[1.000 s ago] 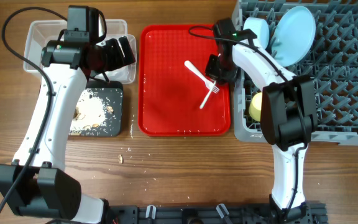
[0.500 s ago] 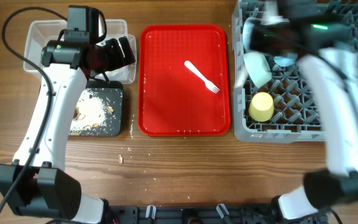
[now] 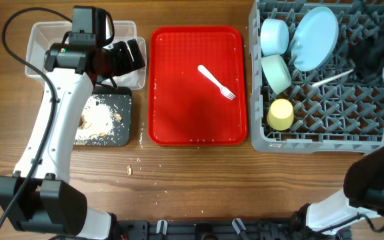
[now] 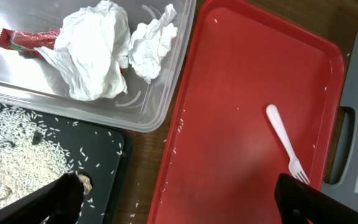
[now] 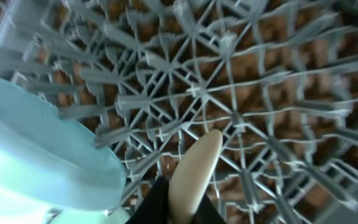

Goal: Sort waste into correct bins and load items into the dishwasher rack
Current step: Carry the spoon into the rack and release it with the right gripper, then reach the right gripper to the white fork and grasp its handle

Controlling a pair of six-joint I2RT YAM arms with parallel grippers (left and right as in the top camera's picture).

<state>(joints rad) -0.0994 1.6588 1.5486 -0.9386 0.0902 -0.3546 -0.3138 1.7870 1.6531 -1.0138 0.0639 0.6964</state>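
Note:
My right gripper (image 3: 360, 69) is shut on a white plastic spoon (image 3: 332, 79) and holds it over the grey dishwasher rack (image 3: 325, 137), right of the light blue plate (image 3: 315, 37). In the right wrist view the spoon (image 5: 194, 168) sticks out of my jaws (image 5: 180, 208) above the rack's grid (image 5: 266, 93), with the plate (image 5: 36, 149) at the left. The rack also holds a light blue bowl (image 3: 274, 35), a mint green bowl (image 3: 277, 72) and a yellow cup (image 3: 280, 115). The white fork (image 3: 217, 82) lies on the red tray (image 3: 179, 100). My left gripper (image 3: 133, 55) is open and empty (image 4: 182, 208) beside the clear tub (image 3: 42, 33).
The clear tub (image 4: 160, 81) holds crumpled white napkins (image 4: 95, 53) and a red wrapper (image 4: 27, 40). The black tray (image 3: 109, 130) below it holds beige food scraps and rice (image 4: 11, 149). Crumbs (image 3: 130, 169) lie on the wooden table in front of it.
My right arm has carried the spoon from the red tray rightwards to above the rack's right part. The fork stays on the tray. The left arm has not moved.

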